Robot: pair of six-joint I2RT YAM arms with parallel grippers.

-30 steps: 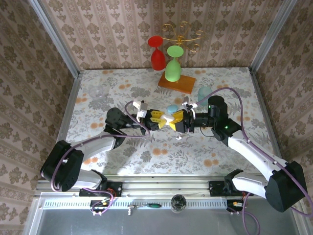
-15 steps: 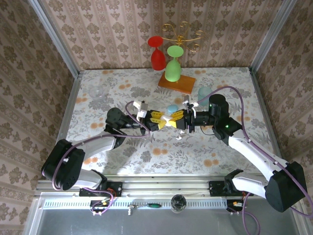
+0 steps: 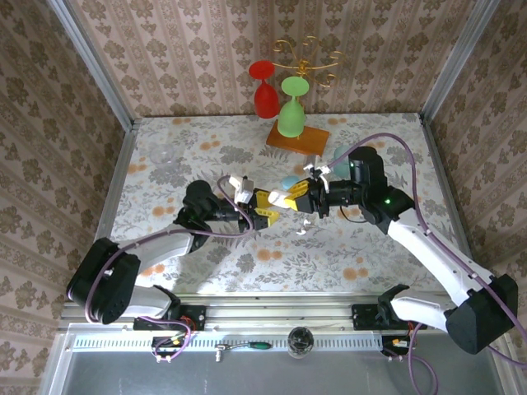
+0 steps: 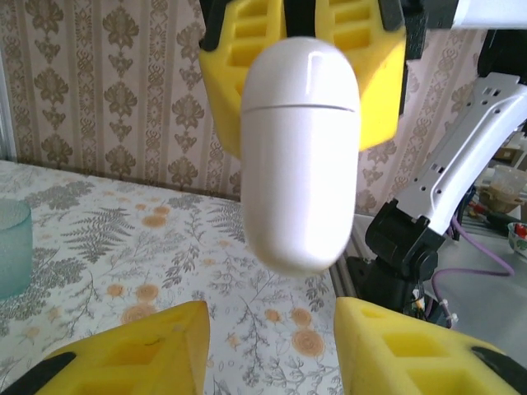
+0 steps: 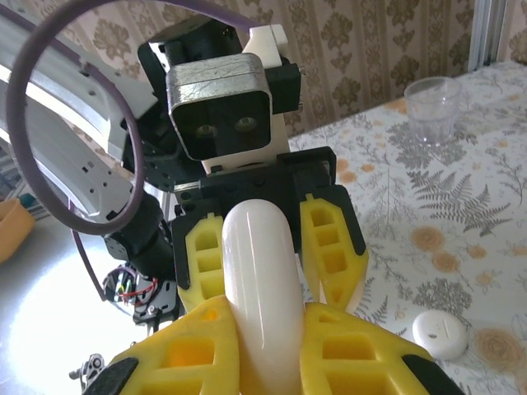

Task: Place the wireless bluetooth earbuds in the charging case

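Listing from the near edge outward, every place given against the charging case.

Item 1, arm bases: two, bolted to the rail, well nearer than the case, one on each side of it.

Item 2, wireless bluetooth earbuds (image 3: 301,231): two tiny white pieces lie on the floral worktop (image 3: 346,263), just nearer than the case and slightly to its right, with nothing touching them.

Item 3, charging case (image 4: 300,156): white, glossy, capsule-shaped. It is held clear above the middle of the worktop, lengthwise between the two hands. A thin seam circles it near the gripped end.

Item 4, right hand (image 5: 268,317): yellow padded fingers pressed onto the case from both sides, pinching its right end.

Item 5, left hand (image 4: 272,337): yellow fingers spread and flanking the case's left end, apart from it.

Item 6, pale blue pebble (image 3: 290,182): on the worktop just beyond the case.

Item 7, teal cup (image 3: 340,154): beyond the case and to its right, partly behind the right arm.

Item 8, clear cup (image 3: 162,156): beyond the case, well to its left.

Item 9, wooden stand (image 3: 297,140): farthest beyond the case, with a green glass (image 3: 291,113) and a red glass (image 3: 264,92), both foot uppermost, under a gold wire rack (image 3: 309,53).
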